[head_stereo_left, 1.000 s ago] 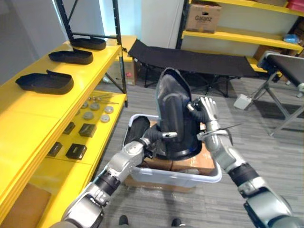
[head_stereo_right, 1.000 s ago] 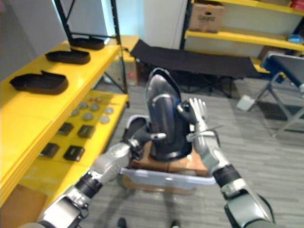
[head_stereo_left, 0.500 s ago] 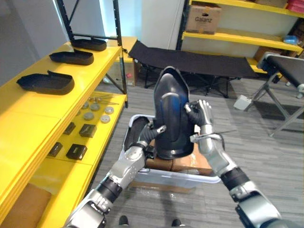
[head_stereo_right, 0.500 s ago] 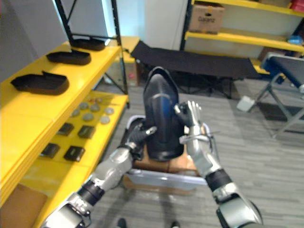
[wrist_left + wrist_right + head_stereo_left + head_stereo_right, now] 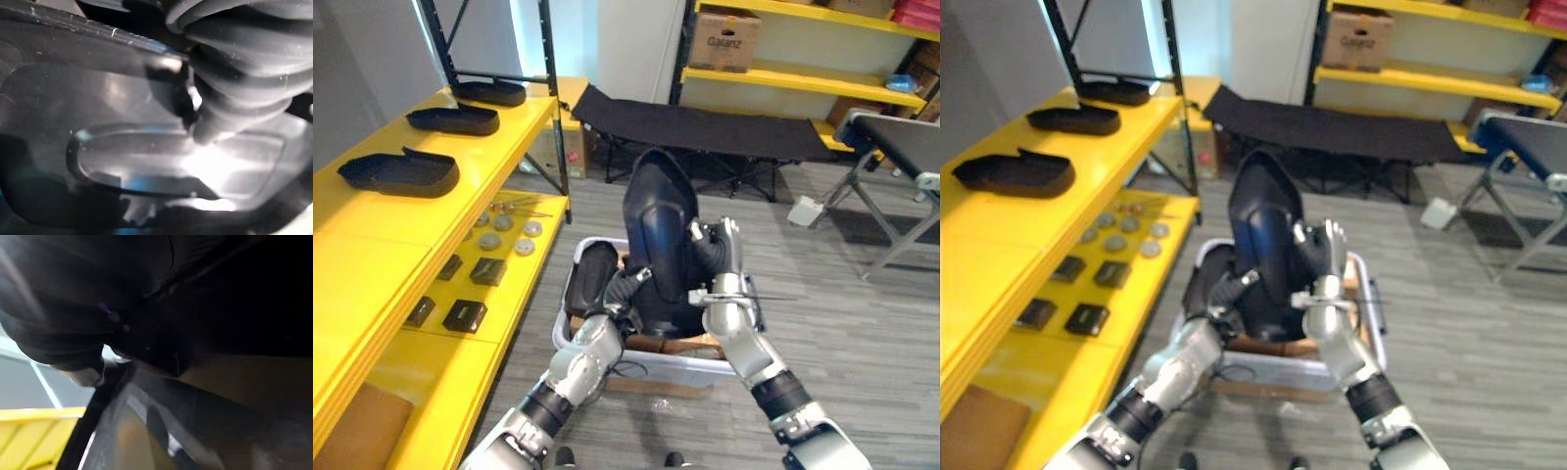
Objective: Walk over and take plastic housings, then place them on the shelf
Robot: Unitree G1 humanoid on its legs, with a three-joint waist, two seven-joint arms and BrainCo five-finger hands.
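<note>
Housing (image 5: 658,230) is upright and off the ground, sandwiched between both hands above the bin (image 5: 651,364). Its rounded end is up, its lower end is just over the bin's contents, and its glossy face is toward the camera.

Left hand (image 5: 628,289) is on the housing's lower left side, touching it. It's mostly tucked behind the housing, so can't tell if it's clenched or flat. Left wrist view shows the housing's shiny surface (image 5: 146,161) right up against the hand's cover.

Right hand (image 5: 717,257) is on the housing's right side, about mid-height. Its fingers (image 5: 732,233) are straight and pointing up, clear of the shell, with only the thumb against it: pressing, not wrapped round it.

Bin is white and sits on the floor directly below the housing. Second housing (image 5: 590,279) lies inside along the bin's left wall, just beside the left hand. Cardboard (image 5: 690,345) is in the bin under the held housing.

Yellow shelf (image 5: 372,245) runs along the robot's left, well apart from the held housing. Three more housings lie flat on its top level in a row, spaced apart: near one (image 5: 399,173), middle one (image 5: 453,119), far one (image 5: 489,93). Lower shelf (image 5: 431,367) holds black blocks (image 5: 465,314) and grey discs (image 5: 489,240).

Black cot (image 5: 705,125) stands on the floor behind the bin. Box (image 5: 724,41) sits on a far yellow shelf.
</note>
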